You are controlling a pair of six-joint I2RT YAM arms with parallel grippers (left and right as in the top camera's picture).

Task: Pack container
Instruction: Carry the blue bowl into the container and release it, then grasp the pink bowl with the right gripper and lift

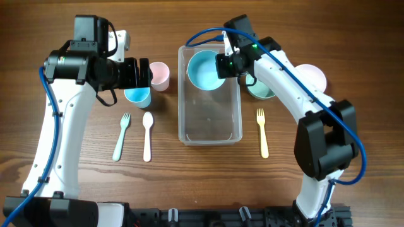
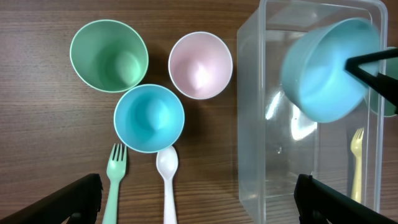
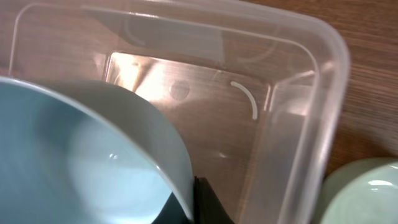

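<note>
The right gripper (image 1: 222, 65) is pinching the blue bowl (image 1: 205, 70) by its rim, so it is hanging tilted over the far end of the container (image 1: 211, 140), which is sitting mid-table w/ nothing else inside. The left gripper (image 1: 144, 74) is hovering, fingers spread, near the blue cup (image 2: 149, 118) toward the left edge. The green bowl (image 1: 260, 90) is waiting just beside the container's right wall.

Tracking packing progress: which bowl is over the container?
The blue bowl, held by the right gripper; the green bowl and pink bowl sit outside the container.
</note>
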